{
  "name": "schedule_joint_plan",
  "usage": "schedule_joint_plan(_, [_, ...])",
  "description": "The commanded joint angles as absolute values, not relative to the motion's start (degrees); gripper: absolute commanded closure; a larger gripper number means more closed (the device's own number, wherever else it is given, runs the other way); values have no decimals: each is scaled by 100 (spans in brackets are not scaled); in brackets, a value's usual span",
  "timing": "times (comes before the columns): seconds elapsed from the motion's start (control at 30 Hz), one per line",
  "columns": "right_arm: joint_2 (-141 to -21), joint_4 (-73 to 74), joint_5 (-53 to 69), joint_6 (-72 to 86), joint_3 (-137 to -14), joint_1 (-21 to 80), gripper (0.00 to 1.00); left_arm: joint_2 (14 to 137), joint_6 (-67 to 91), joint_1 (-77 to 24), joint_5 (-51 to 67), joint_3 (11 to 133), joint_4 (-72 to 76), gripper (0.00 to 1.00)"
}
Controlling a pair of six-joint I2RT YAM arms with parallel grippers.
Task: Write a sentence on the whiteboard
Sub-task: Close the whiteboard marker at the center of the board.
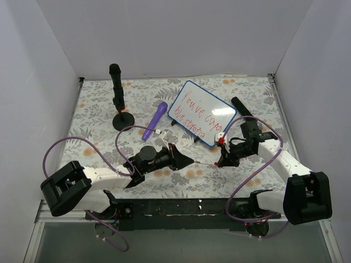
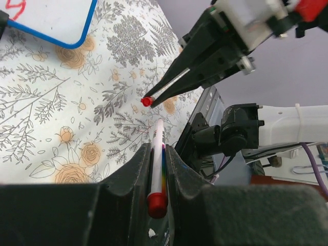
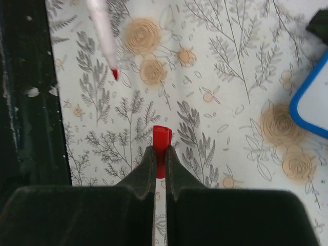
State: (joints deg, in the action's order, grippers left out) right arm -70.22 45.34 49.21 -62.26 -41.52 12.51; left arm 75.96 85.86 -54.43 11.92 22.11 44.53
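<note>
Top external first. Whiteboard (image 1: 204,109) up at one o'clock on the floral table (image 1: 88,104), turned on a slant, sentence (image 1: 198,116) across it in two lines of thin red script, opening "You've". Just left of it, at eleven o'clock near centre, a purple microphone (image 1: 156,120) lying flat. Out at ten o'clock, a black stand (image 1: 117,93) upright on its round base. Down at six o'clock, left gripper (image 1: 189,160) clamped on a white marker (image 1: 203,164), nose aimed toward three o'clock. Facing it at four o'clock, right gripper (image 1: 220,163), closed, tip near the marker's tip but apart from it. Contents of those fingers too small to tell here.

Over to left wrist. Fingers narrow, pinching the marker (image 2: 157,154) at six o'clock, red butt end nearest the lens. Right gripper (image 2: 154,97) reaching in from one o'clock, closed on a small red cap (image 2: 147,101). Cap just beyond the marker's far end, a gap between the two. Whiteboard (image 2: 46,15) corner at eleven o'clock, blue rim showing, well apart from both.

Now right wrist. Fingers squeezed tight on the cap (image 3: 162,137) at six o'clock. Marker (image 3: 101,25) at eleven o'clock, red nib bare, not touching the cap. Whiteboard (image 3: 318,102) corner at three o'clock, blue rim curving round it.
</note>
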Motion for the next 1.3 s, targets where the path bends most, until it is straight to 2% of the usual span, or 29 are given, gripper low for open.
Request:
schedule_joint_plan(0.0, [-6812, 3824, 3301, -5363, -3929, 1274, 99, 6804, 8174, -5388, 774, 2206, 3825, 100])
schedule_joint_plan(0.1, [-6838, 3762, 2682, -5160, -3815, 1266, 98, 6215, 7981, -5370, 502, 2040, 3297, 100])
schedule_joint_plan(0.27, [-6969, 3691, 2268, -4975, -3726, 1274, 90, 5178, 7805, -5326, 150, 1732, 2541, 100])
schedule_joint_plan(0.37, [-7075, 3788, 2285, -4843, -3814, 1274, 79, 4678, 7770, -5309, 79, 1592, 2242, 100])
schedule_joint_plan(0.4, [-7110, 3849, 2294, -4834, -3849, 1266, 70, 4589, 7770, -5300, 62, 1556, 2154, 100])
schedule_joint_plan(0.5, [-7163, 4112, 2347, -4825, -3999, 1257, 52, 4246, 7761, -5282, -105, 1450, 1996, 100])
schedule_joint_plan(0.53, [-7163, 4183, 2355, -4834, -4043, 1257, 50, 4184, 7752, -5282, -114, 1424, 1969, 100])
schedule_joint_plan(0.7, [-6988, 4771, 2408, -5228, -4446, 1161, 48, 3824, 7761, -5291, -140, 1318, 1829, 100])
schedule_joint_plan(0.83, [-6742, 5054, 2399, -6291, -4640, 1143, 48, 3578, 7664, -5282, -228, 1292, 1618, 100])
schedule_joint_plan(1.0, [-6486, 5651, 2752, -10018, -4272, 1134, 41, 3323, 7646, -5282, -308, 1266, 1363, 100])
schedule_joint_plan(1.27, [-7671, 5818, 2355, -11952, -4552, 1143, 42, 3112, 7682, -5282, -422, 1309, 1020, 100])
